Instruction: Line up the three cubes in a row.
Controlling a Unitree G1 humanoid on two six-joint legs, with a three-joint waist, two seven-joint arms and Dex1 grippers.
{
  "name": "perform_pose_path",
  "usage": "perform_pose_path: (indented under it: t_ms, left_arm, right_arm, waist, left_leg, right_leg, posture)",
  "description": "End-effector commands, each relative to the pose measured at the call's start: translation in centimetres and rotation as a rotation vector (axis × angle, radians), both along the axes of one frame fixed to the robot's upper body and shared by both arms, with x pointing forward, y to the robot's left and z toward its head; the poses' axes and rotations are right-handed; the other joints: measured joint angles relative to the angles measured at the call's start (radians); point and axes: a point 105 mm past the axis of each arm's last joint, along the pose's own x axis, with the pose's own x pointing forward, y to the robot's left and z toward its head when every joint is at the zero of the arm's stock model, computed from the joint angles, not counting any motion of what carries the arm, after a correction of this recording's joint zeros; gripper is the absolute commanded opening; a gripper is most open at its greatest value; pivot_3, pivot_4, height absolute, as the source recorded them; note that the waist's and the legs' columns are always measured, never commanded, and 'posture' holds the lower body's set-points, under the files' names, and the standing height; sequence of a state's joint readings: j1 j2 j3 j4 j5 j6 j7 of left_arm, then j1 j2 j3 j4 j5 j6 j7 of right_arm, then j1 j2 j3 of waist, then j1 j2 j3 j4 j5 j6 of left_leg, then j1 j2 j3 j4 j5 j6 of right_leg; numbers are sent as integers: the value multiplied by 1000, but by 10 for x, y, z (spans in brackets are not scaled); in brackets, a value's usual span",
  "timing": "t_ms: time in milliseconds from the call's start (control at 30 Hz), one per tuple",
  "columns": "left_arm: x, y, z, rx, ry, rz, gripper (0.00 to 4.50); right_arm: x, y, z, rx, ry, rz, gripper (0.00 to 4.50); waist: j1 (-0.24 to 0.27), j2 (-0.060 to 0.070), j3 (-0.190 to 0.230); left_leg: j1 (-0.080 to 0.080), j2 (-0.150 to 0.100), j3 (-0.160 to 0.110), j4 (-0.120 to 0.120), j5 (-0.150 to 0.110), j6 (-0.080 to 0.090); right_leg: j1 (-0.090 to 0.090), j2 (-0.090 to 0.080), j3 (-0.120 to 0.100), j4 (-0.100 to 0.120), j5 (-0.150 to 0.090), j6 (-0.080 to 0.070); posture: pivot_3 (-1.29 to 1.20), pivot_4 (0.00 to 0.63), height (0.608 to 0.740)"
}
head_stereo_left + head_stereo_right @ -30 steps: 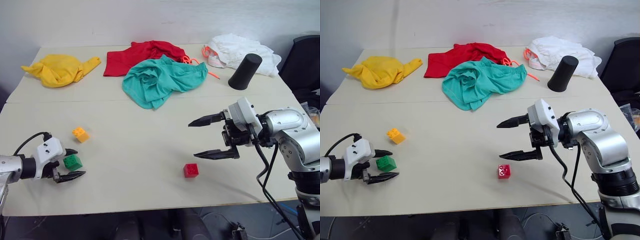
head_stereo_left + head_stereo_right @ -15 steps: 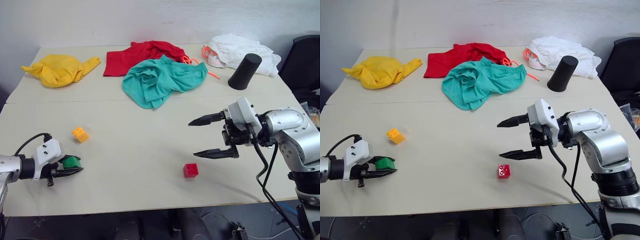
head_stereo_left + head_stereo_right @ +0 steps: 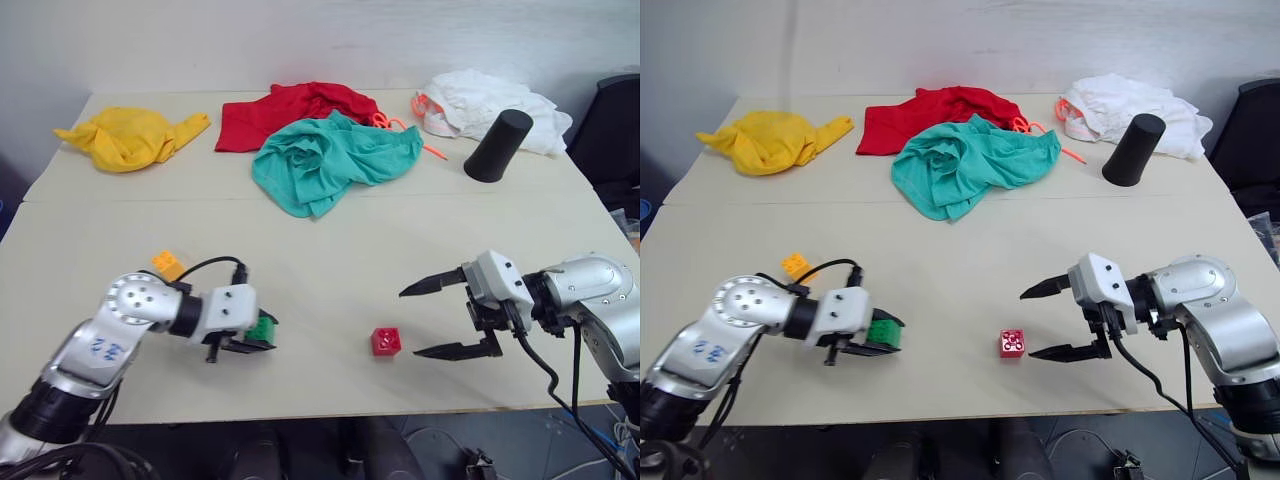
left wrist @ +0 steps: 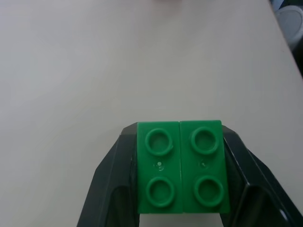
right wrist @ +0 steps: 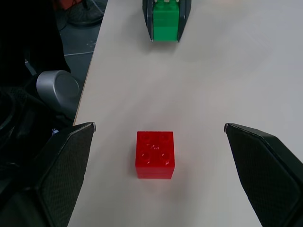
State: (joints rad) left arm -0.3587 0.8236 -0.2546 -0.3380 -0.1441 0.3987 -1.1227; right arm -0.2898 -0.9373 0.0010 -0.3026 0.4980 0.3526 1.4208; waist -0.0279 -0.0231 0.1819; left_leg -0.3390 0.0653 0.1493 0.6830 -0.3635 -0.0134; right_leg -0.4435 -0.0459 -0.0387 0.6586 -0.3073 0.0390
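Left eye view, tabletop: left gripper [image 3: 262,335] clamped on green cube [image 3: 264,328], fingers pressed against 2 opposite sides, near front edge of table [image 3: 330,250], left of centre. Studded face w/ 4 studs seen between black fingers [image 4: 111,184] in left wrist view. Red cube [image 3: 385,341] resting on table to right of green one, well apart from it, untouched. Right gripper [image 3: 432,320] spread wide, just beside red cube on its right, 1 finger farther back, 1 nearer front edge; in right wrist view red cube [image 5: 155,154] between the 2 spread fingers, apart from both, green cube [image 5: 165,21] beyond it in line. Orange-yellow cube [image 3: 167,264] on table behind left forearm, partly hidden by it. At far side: yellow cloth [image 3: 130,137] at left, red cloth [image 3: 290,110] & teal cloth [image 3: 330,160] mid-table, touching; white cloth [image 3: 485,100] at far right w/ black cup [image 3: 498,146] just in front of it.
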Motion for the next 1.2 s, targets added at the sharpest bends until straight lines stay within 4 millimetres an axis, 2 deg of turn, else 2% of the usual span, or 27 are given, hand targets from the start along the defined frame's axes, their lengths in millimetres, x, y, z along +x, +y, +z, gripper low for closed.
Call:
perform_pose_path:
  t_ms: [33,333,567,633,800,900,967,1133,1200]
  left_arm:
    - [-3,-15,-7,36,7,-33,1521]
    - [-22,-26,-19,15,81,-70,1521]
    - [-19,-26,-25,14,87,-44,1521]
    - [-17,-25,-25,1,93,-15,2245]
    - [-20,-15,-20,-16,116,27,3648]
    - [-22,5,-12,-23,125,110,4475]
    - [-26,21,-9,-12,130,167,4475]
    - [-42,98,-2,16,120,470,4475]
    - [-45,134,2,-43,88,664,4475]
  right_arm:
    - [-7,1,11,9,-49,-4,4500]
    - [-14,-2,5,6,-39,-39,4500]
    - [-9,-2,6,5,-46,-47,4500]
    - [-7,0,5,8,-50,-45,4500]
    - [-4,1,4,11,-52,-39,4500]
    - [-1,2,4,16,-54,-29,4500]
    - [1,2,4,17,-58,-23,4500]
    - [12,8,15,70,-66,-1,4500]
    - [17,13,25,125,-59,-1,4500]
  waist:
    - [-1,0,0]
    - [3,0,0]
    - [4,0,0]
    - [5,0,0]
    - [4,0,0]
    - [0,0,0]
    - [-4,0,0]
    - [-12,0,0]
    - [-9,0,0]
  left_leg:
    - [0,0,0,0,0,0]
    - [2,0,0,0,0,0]
    - [2,-1,0,0,0,0]
    - [2,-1,0,0,0,0]
    - [2,-1,0,0,0,0]
    - [2,0,0,0,0,0]
    - [3,1,0,0,0,0]
    - [4,1,-1,-1,0,-1]
    - [4,1,-1,-1,0,-1]
  right_leg:
    - [0,1,1,0,0,0]
    - [0,1,4,0,0,0]
    - [0,1,4,1,0,0]
    - [1,1,4,1,0,0]
    - [1,1,4,1,0,0]
    - [1,1,4,1,0,0]
    - [0,1,4,1,0,0]
    - [-1,1,5,2,-1,-1]
    - [-1,1,5,2,-1,-1]
  posture:
    - [0,150,740]
    - [0,150,740]
    - [0,150,740]
    - [0,150,740]
    - [0,150,740]
    - [0,150,740]
    - [0,150,740]
    - [0,150,740]
    - [0,150,740]
